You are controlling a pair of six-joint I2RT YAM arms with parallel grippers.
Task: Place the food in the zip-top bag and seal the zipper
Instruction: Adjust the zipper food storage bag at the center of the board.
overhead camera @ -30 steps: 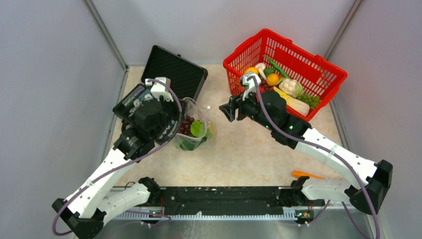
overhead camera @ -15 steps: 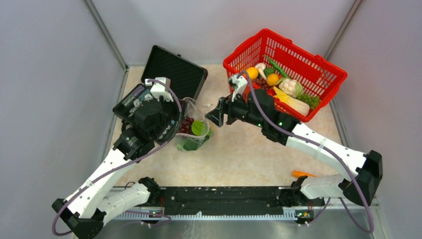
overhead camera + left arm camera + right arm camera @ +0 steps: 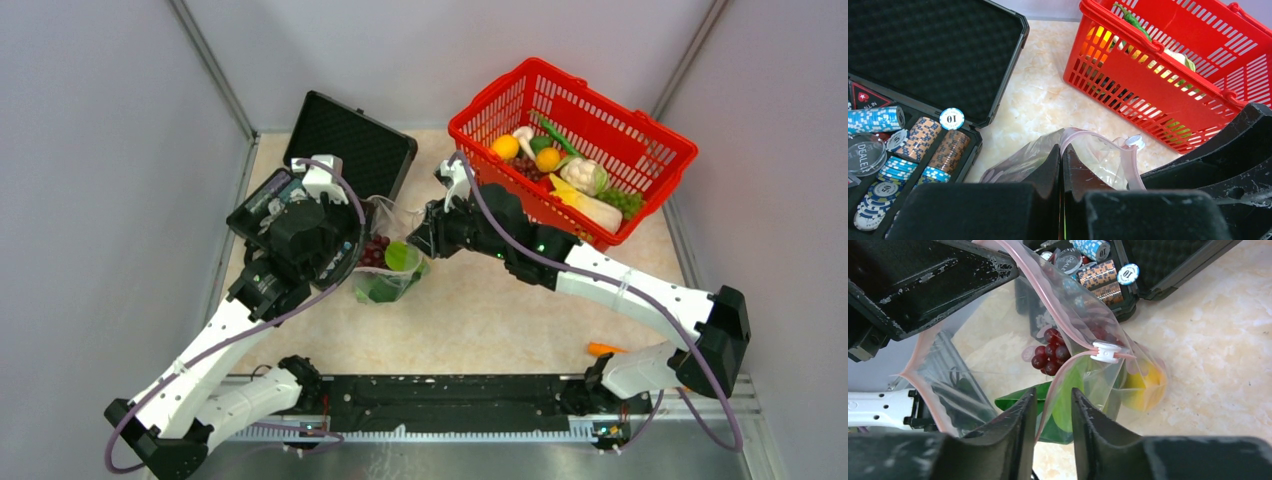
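Note:
The clear zip-top bag (image 3: 392, 262) stands open between the arms, holding purple grapes (image 3: 1049, 352), a green piece (image 3: 1068, 405) and a yellow piece (image 3: 1143, 382). My left gripper (image 3: 1062, 150) is shut on the bag's pink zipper (image 3: 1098, 136) at the mouth's left side (image 3: 352, 245). My right gripper (image 3: 1054, 396) is at the mouth's right side (image 3: 425, 235). Its jaws stand apart, with the pink edge running through the gap just below the white slider (image 3: 1105, 351). More food (image 3: 580, 175) lies in the red basket.
The red mesh basket (image 3: 640, 150) stands at the back right. An open black case (image 3: 350, 140) with poker chips (image 3: 908, 145) sits behind the left arm. A small orange piece (image 3: 610, 350) lies by the right arm's base. Grey walls close in both sides.
My right arm has swung left from the basket to the bag's mouth, and its jaws have narrowed around the pink edge. The left gripper and bag have stayed put.

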